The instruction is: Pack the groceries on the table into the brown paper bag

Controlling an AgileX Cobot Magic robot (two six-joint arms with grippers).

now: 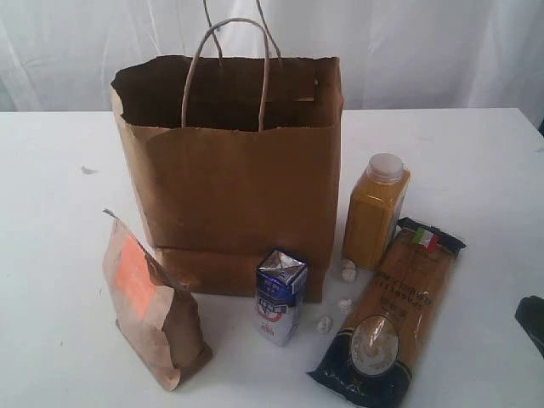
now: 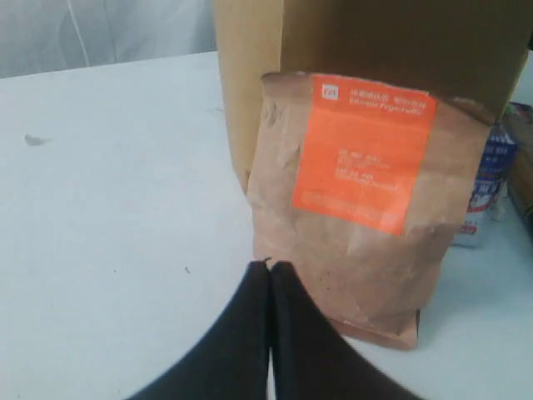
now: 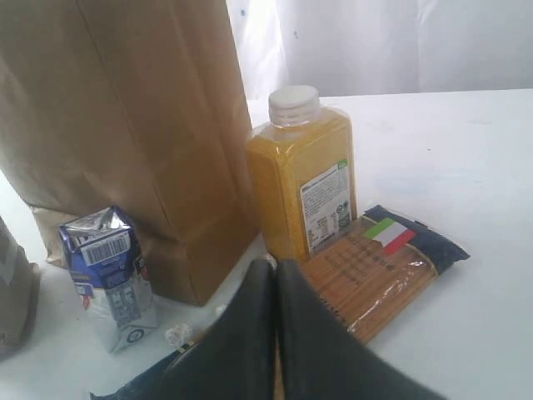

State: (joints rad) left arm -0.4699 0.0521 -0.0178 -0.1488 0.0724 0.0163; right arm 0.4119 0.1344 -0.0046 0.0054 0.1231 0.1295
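The brown paper bag stands open and upright mid-table. In front of it stand a kraft pouch with an orange label and a blue-white carton. An orange juice bottle stands to the bag's right, and a long pasta packet lies flat beside it. My left gripper is shut and empty, its tips just short of the pouch. My right gripper is shut and empty above the pasta packet, facing the bottle and the carton.
A few small white crumpled bits lie on the white table between carton, bottle and pasta packet. A dark part of my right arm shows at the right edge. A white curtain hangs behind the table.
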